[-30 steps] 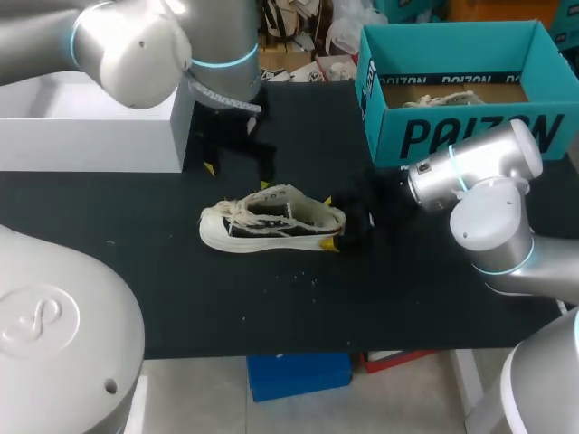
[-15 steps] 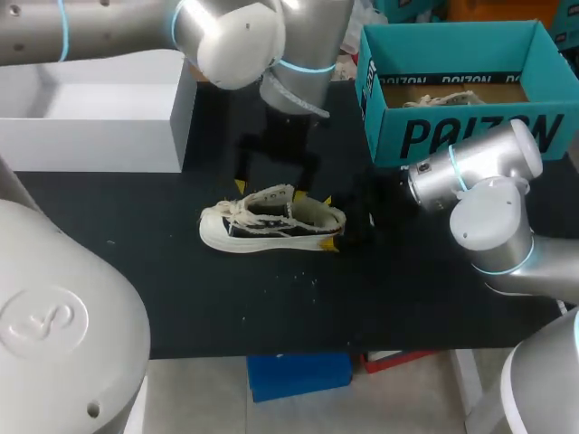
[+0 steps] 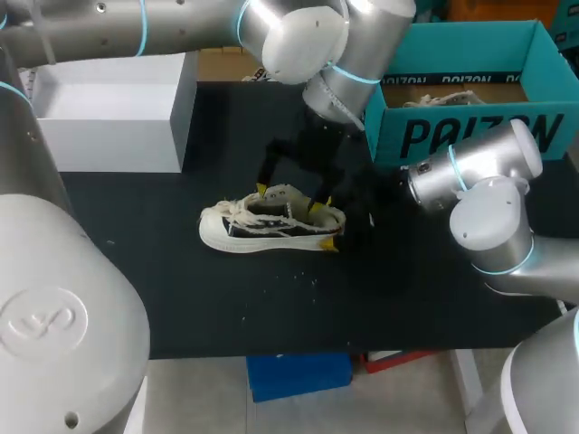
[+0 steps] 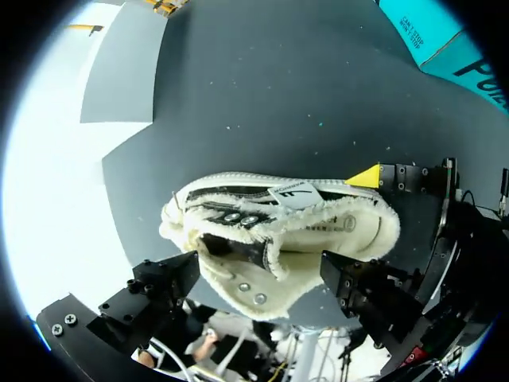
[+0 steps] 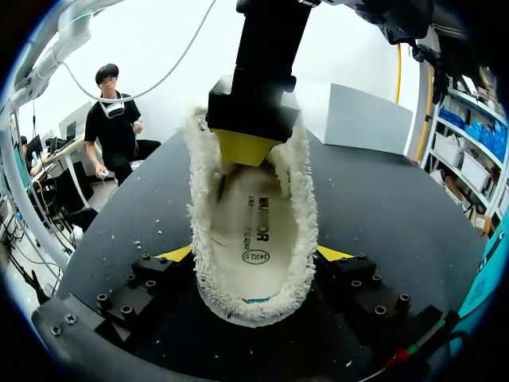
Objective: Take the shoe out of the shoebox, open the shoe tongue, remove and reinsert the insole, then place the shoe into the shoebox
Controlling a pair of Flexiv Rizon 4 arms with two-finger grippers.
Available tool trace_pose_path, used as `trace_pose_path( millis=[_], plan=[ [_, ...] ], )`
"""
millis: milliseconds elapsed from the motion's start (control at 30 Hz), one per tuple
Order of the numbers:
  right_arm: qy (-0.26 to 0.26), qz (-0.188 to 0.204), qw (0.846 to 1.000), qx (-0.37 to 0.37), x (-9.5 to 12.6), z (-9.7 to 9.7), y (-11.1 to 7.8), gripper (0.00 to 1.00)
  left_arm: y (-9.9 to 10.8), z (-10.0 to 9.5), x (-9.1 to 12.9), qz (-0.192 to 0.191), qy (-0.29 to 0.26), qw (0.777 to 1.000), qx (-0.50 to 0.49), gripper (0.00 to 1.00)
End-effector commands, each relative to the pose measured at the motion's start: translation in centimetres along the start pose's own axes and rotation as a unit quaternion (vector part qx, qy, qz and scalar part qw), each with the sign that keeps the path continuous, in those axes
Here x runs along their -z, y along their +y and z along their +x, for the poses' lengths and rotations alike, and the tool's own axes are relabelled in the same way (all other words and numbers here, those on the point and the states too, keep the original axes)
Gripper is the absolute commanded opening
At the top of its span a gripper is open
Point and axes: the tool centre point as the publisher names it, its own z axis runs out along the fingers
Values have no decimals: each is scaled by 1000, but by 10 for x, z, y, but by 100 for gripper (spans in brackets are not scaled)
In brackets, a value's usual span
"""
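Note:
A white and black sneaker (image 3: 262, 224) lies on the black table (image 3: 181, 289), toe to the left. My right gripper (image 3: 333, 224) is at its heel. In the right wrist view my right gripper (image 5: 256, 255) has its two yellow tips pressed on both sides of the fleecy heel (image 5: 253, 306), and the cream insole (image 5: 253, 223) shows inside. My left gripper (image 3: 289, 199) hangs open straight over the shoe's mouth. One of its yellow fingertips (image 5: 246, 147) dips into the opening. From the left wrist, the sneaker (image 4: 278, 239) lies between its spread black fingers (image 4: 163, 282).
The teal shoebox (image 3: 452, 136) stands at the back right with another shoe (image 3: 443, 99) inside. A white open box (image 3: 109, 127) sits at the back left. The left arm's bulky wrist (image 3: 326, 45) hangs just left of the shoebox.
My left arm has swung from the back left to the right and come down over the shoe's opening. The right gripper and the shoe have not moved.

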Motion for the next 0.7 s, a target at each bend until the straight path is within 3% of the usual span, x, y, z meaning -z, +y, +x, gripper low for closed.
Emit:
trace_pose_path(
  millis=[33, 633, 700],
  plan=[
    [-1, 1, 1000, -1, -4, -2, -2, 0, 11, 0, 1, 31, -17, 999, 2, 100],
    [-1, 1, 1000, -1, -4, -2, -2, 0, 10, -4, -24, 58, -65, 995, 45, 100],
    [-1, 1, 1000, -1, -4, -2, -2, 0, 8, -4, -26, 59, -68, 995, 47, 78]
  ],
)
